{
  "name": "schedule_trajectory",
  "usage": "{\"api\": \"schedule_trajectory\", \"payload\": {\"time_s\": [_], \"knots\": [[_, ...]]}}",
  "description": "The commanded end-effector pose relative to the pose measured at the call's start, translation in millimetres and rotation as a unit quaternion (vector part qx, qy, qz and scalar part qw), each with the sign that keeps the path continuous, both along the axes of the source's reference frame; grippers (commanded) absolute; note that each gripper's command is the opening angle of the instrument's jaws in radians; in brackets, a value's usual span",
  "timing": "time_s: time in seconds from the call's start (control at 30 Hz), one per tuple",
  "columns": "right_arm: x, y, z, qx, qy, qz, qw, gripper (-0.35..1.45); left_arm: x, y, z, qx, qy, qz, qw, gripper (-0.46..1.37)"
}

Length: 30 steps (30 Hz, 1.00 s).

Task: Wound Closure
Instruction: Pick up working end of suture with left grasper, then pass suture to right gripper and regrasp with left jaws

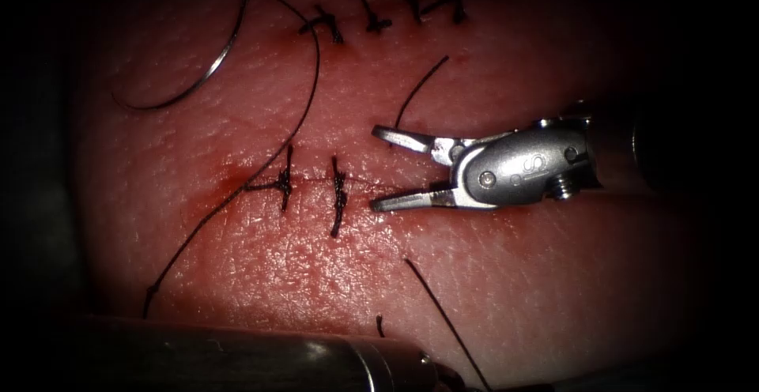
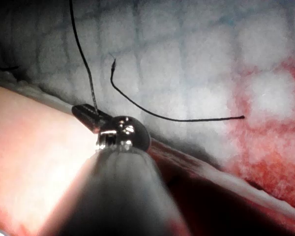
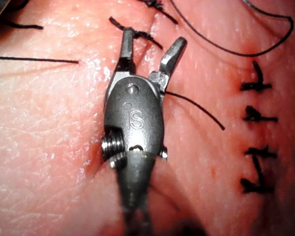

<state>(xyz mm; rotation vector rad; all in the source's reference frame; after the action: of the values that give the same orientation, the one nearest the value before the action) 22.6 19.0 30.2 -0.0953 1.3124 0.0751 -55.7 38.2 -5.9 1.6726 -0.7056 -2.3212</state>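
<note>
While the right arm's silver needle driver (image 1: pixel 385 167) gapes empty at the thin red cut's (image 1: pixel 312 180) right end and the curved steel needle (image 1: pixel 207 74) lies free on the pink tissue (image 1: pixel 237 273) upper left, we judge the left arm's tool (image 2: pixel 89 112), clamped on black thread (image 1: pixel 447 325), needs gentle tension.

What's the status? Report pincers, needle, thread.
Right pincer open, empty, at the cut. Left pincer shut on thread. Needle loose on the tissue, upper left. Two stitches across the cut.
</note>
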Motion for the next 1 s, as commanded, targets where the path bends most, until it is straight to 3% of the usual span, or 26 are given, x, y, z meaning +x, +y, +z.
{"api": "schedule_trajectory", "payload": {"time_s": [0.03,0.43,0.73,1.0], "knots": [[0.0,0.0,0.0,0.0,0.001,-0.002,1.0,1.0,0.3,0.3,-0.2,0.0,0.003,-0.001,1.0,-0.35],[-1.1,0.4,-0.4,0.01,0.032,-0.054,0.998,0.98,4.4,3.6,-1.2,0.002,0.008,-0.001,1.0,-0.35],[-3.7,0.1,-0.3,0.016,0.013,-0.093,0.995,0.92,7.4,5.6,-1.0,0.012,0.011,-0.003,0.9999,-0.35],[-2.7,-1.7,-0.6,-0.005,0.012,-0.126,0.992,0.98,8.2,7.6,-1.8,0.026,0.01,-0.005,0.9996,-0.35]]}}
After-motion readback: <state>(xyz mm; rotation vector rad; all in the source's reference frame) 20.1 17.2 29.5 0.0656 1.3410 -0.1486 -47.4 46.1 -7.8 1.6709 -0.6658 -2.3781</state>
